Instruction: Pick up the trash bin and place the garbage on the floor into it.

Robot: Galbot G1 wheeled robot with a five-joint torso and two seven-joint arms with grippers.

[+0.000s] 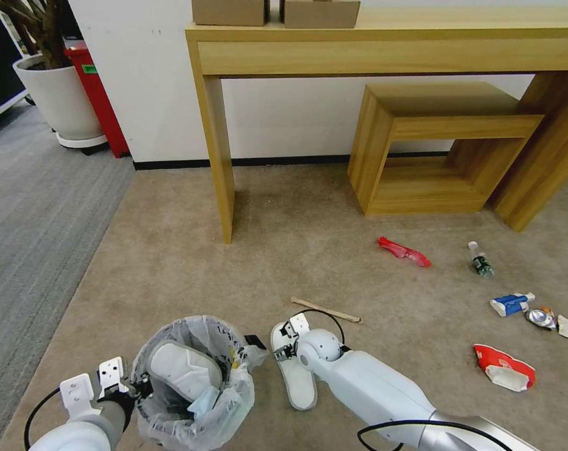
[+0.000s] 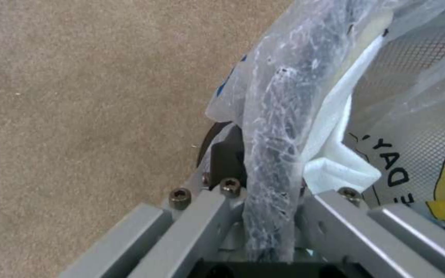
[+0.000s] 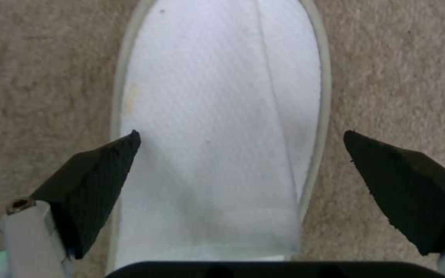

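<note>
Beige carpet [image 1: 171, 250] runs open from the desk leg [image 1: 218, 156] to the robot. The left gripper [image 2: 271, 216] has its fingers clamped on the bin [image 1: 193, 382] rim, one slipper inside. The right gripper [image 3: 240, 154] hangs over the other slipper [image 3: 217, 127], fingers apart beside its edges. A stick [image 1: 325, 310] lies just beyond.

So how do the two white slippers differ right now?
The slipper in the trash bin sits tilted inside the bag, upper showing, while the slipper on the carpet lies flat. The binned one touches no gripper; the floor one lies between the open fingers of the right gripper. The left gripper clamps the bin's rim. Both slippers are white, open-backed and look the same kind.
</note>
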